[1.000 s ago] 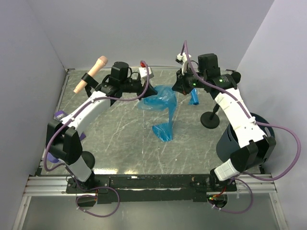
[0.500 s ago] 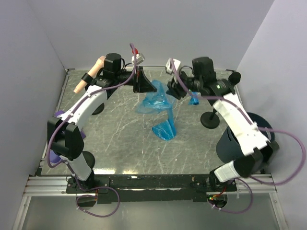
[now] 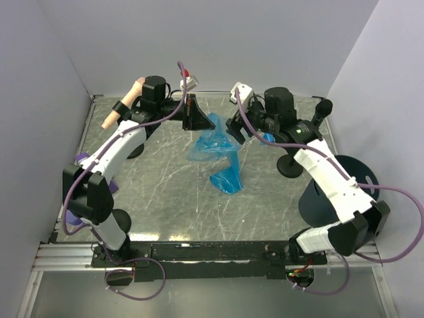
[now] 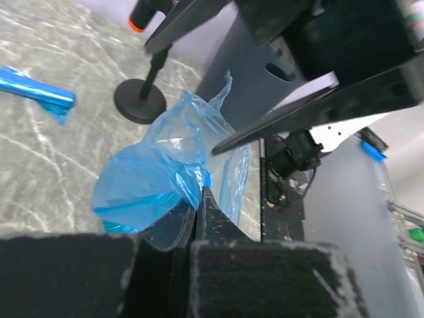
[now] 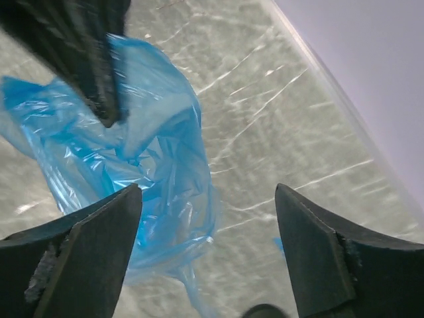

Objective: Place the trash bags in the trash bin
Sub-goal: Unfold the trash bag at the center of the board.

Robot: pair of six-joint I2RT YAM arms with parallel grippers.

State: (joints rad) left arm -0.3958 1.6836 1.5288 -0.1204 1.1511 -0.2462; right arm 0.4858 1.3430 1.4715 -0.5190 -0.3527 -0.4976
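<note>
A long translucent blue trash bag (image 3: 222,149) hangs from my left gripper (image 3: 204,119), which is shut on its upper edge; its lower end lies crumpled on the table. In the left wrist view the shut left gripper (image 4: 199,193) pinches the film of this bag (image 4: 156,175). My right gripper (image 3: 237,134) stands open just right of the bag, holding nothing. Seen from the right wrist, the open right gripper (image 5: 207,192) has the bag (image 5: 162,139) to its left. A small blue roll (image 3: 268,138) lies behind the right arm. The dark trash bin (image 3: 313,202) stands at the right edge.
A black microphone-stand base (image 3: 290,165) sits between the bag and the bin. A second stand with a peach-coloured microphone (image 3: 122,106) rises at the back left. Purple objects (image 3: 83,159) lie by the left wall. Grey walls close in three sides.
My right gripper has let go of the bag and opened wide. My left gripper has risen slightly, keeping the bag's top edge.
</note>
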